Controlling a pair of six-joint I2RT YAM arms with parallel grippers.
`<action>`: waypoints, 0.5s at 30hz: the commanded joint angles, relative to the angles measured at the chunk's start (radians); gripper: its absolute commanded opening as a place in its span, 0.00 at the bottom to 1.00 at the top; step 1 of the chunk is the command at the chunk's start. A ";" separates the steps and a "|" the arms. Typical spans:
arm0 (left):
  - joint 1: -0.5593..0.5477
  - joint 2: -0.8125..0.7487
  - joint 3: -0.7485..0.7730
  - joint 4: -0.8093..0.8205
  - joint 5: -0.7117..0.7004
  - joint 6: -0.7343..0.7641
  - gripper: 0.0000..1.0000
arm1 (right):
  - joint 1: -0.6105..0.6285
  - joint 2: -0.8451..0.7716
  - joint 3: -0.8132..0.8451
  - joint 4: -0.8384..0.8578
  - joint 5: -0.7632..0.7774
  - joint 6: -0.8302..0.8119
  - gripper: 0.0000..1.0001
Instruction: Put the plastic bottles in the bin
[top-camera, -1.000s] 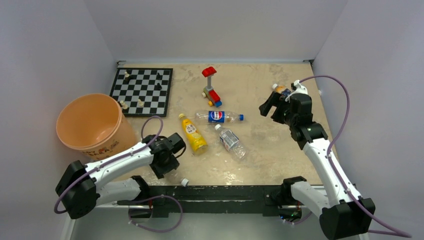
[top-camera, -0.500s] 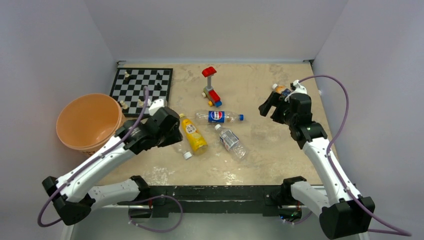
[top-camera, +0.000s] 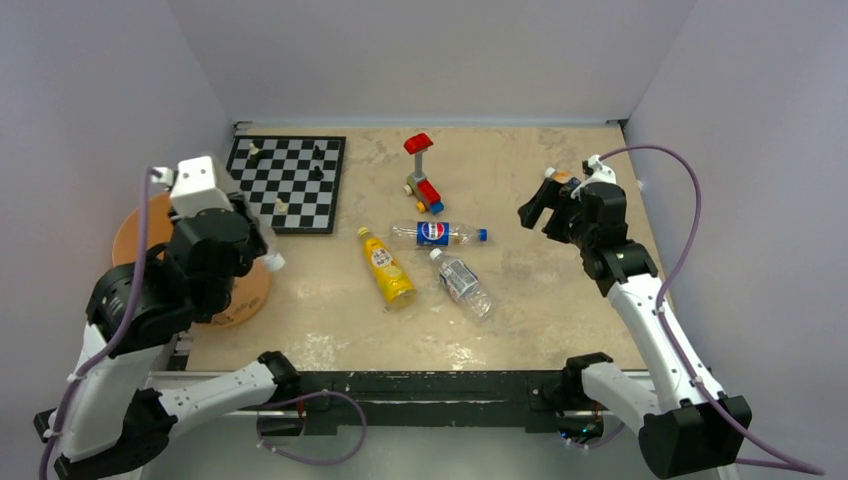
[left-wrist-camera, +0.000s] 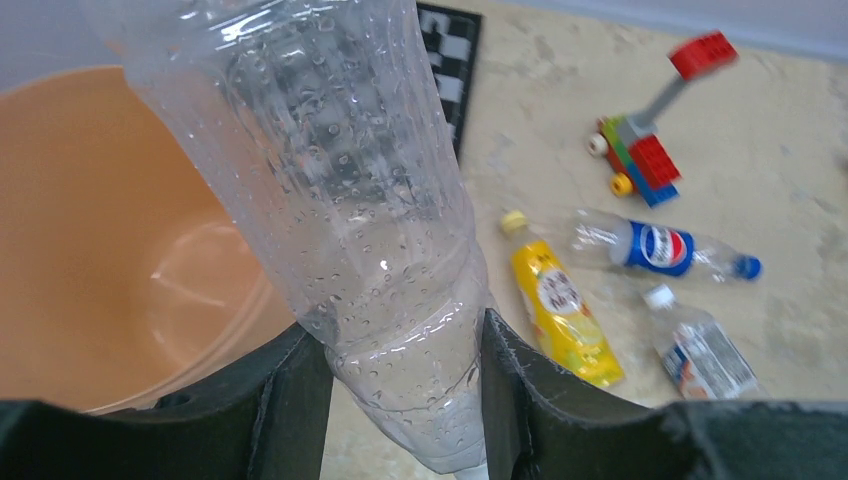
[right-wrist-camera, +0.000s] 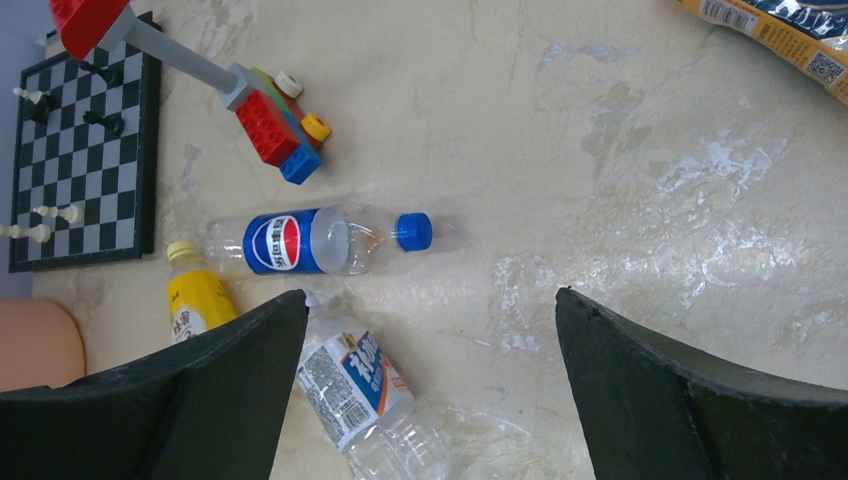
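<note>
Left wrist view: the left gripper (left-wrist-camera: 405, 400) is clenched on a clear bottle (left-wrist-camera: 350, 200). Its fingers (left-wrist-camera: 290, 400) pinch the narrow end near the cap, and the long body juts out unsupported. The bin (left-wrist-camera: 60, 200) lies below and to one side. The bottle appears to hang nearer the rim than the middle of the opening (judged from this angle alone).

Risk: if let go here, the bottle may strike the rim and tip out onto the table (top-camera: 540, 300). The droplet-beaded plastic may also slip in so narrow a pinch.

In the top view the raised arm hides that grip, and only the white cap (top-camera: 272, 263) shows beside the bin. This view does show four bottles not yet binned:
- the yellow bottle (top-camera: 385, 268), mid-table
- the blue-labelled bottle (top-camera: 435, 233), mid-table
- a second clear bottle (top-camera: 462, 280), mid-table
- an orange-brown bottle (top-camera: 556, 177), just behind the right gripper (top-camera: 545, 205)

The right wrist view alone settles that gripper's state: the fingers are spread wide with nothing between them.
</note>
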 joint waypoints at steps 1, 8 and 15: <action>0.009 -0.058 -0.007 -0.048 -0.410 0.058 0.00 | -0.002 -0.019 0.030 0.018 -0.024 -0.023 0.99; 0.222 -0.231 -0.381 1.088 -0.492 0.995 0.00 | -0.002 0.019 0.052 0.018 -0.074 -0.016 0.99; 0.368 -0.071 -0.361 1.063 -0.421 0.946 0.00 | -0.002 -0.002 0.047 0.010 -0.082 -0.021 0.99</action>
